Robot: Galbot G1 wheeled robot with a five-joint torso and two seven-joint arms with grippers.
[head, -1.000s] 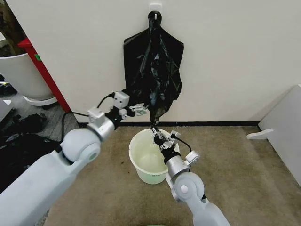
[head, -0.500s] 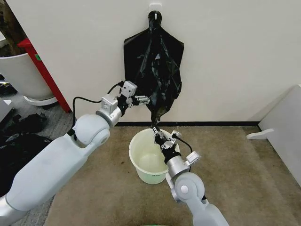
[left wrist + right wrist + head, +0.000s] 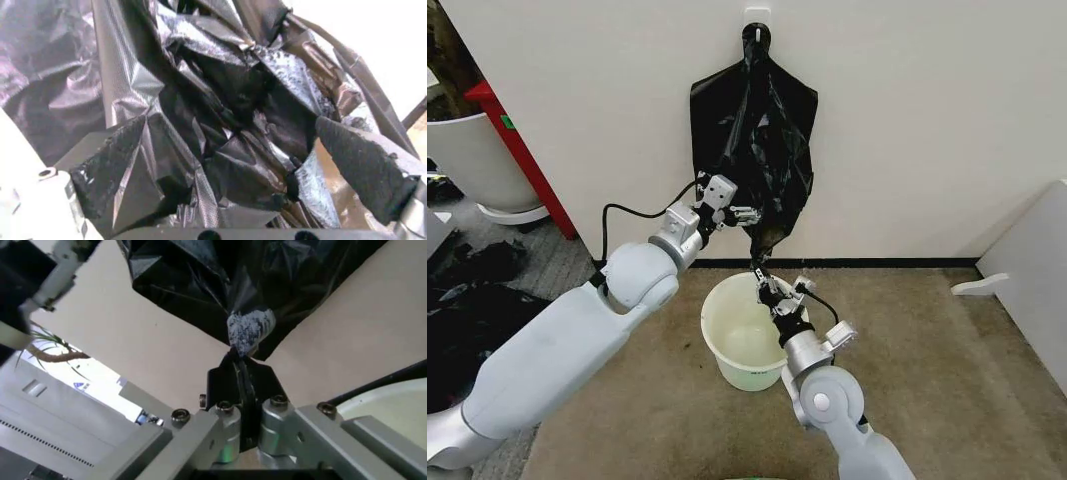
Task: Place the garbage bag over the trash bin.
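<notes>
Left gripper (image 3: 749,213): reaching up to the lower left of the hanging bag; fingers (image 3: 127,165) are standing apart, with crumpled film lying between them but not clamped.
Garbage bag (image 3: 752,150): hanging flat against the wall from a white hook (image 3: 757,17), its gathered lower tip drooping directly above the bin.
Handling judgement: thin glossy film, very light, limp and slippery; it is likely to bunch, cling to itself and slide out of a shallow pinch, and a hard tug could tear it at the hook.
Where to take hold: judged best on a folded, doubled ridge near the lower edges, one grip on each side, so the mouth can be spread wide.
Trash bin (image 3: 722,340): standing upright on the brown carpet just below the bag, open and unlined.
Right gripper (image 3: 761,279): poised over the bin's far rim, pointing level toward the wall; fingers are pressed together on the bag's lowest tip, as the right wrist view confirms.
Task status: bag not yet over the bin.
</notes>
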